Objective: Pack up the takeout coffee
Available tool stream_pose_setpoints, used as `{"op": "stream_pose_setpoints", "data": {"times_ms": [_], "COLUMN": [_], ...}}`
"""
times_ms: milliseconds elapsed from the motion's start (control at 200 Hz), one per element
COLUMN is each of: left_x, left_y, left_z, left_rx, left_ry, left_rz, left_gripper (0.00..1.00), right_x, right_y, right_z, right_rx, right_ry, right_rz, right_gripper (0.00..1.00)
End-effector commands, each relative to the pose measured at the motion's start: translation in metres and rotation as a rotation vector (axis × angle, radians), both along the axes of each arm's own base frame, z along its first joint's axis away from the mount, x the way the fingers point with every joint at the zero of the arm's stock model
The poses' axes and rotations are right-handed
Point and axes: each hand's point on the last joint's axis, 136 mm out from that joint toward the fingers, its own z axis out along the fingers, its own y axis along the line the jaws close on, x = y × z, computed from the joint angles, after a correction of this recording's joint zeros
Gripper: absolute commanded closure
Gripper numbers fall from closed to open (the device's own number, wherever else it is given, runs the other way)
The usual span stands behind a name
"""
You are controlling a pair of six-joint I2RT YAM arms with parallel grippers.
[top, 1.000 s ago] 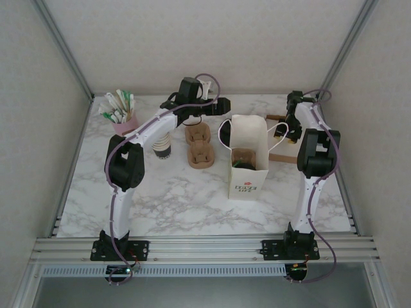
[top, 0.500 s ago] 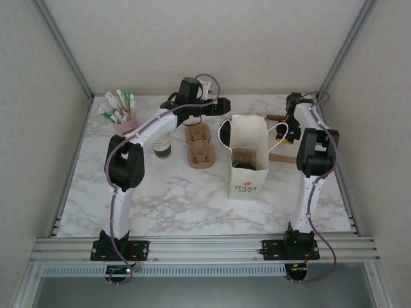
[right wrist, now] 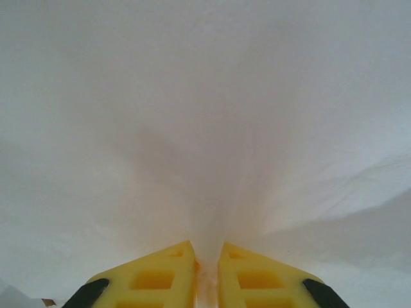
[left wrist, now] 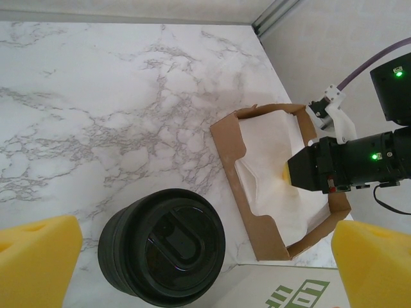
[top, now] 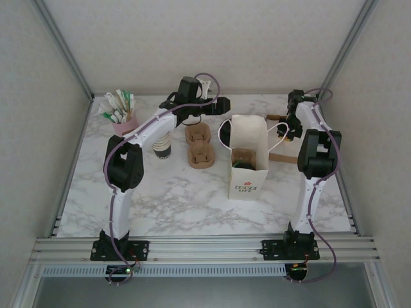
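Observation:
My left gripper [top: 223,105] hangs open at the back centre, its yellow pads [left wrist: 37,255] wide apart above a black ribbed stack of lids [left wrist: 162,248]. My right gripper [top: 285,131] reaches into a brown cardboard box [left wrist: 228,153] of white napkins [left wrist: 273,138]. Its jaws [right wrist: 207,264] are pinched shut on a raised fold of napkin [right wrist: 212,192]. A white paper bag [top: 248,160] stands open between the arms. Inside it a dark round shape [top: 242,158] sits in a brown carrier; I cannot tell whether that is the takeout coffee.
A stack of cream cups with a dark base [top: 162,145] stands left of two brown cardboard carriers [top: 199,145]. A pink cup of sachets [top: 121,117] is at the back left. The bag's printed side [left wrist: 292,290] lies close beside the lids.
The right gripper's jaws have closed on the napkin and its wrist has shifted slightly. The left arm has not moved.

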Motion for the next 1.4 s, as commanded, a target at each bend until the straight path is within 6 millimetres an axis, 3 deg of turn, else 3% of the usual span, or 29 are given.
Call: {"op": "stream_pose_setpoints", "data": {"times_ms": [0,821,1031,1392], "left_x": [-0.005,-0.010,-0.015,-0.031], "left_y": [0.002,0.010,0.013,0.027], "left_z": [0.029,0.048,0.057,0.086], "left_rx": [-0.009,-0.020,-0.032,-0.068], "left_ry": [-0.074,-0.111,-0.133,-0.218], "left_rz": [-0.008,0.011,0.020,0.053], "left_gripper": [0.01,0.00,0.00,0.00], "right_x": [0.002,0.004,0.002,0.002], "right_y": [-0.002,-0.006,-0.007,-0.013], "right_z": [0.029,0.063,0.070,0.131], "right_rx": [-0.002,-0.019,-0.023,-0.052], "right_ry": [-0.050,-0.127,-0.150,-0.379], "right_rz": [-0.008,-0.018,-0.021,-0.059], "right_gripper": [0.86,0.90,1.00,1.00]}}
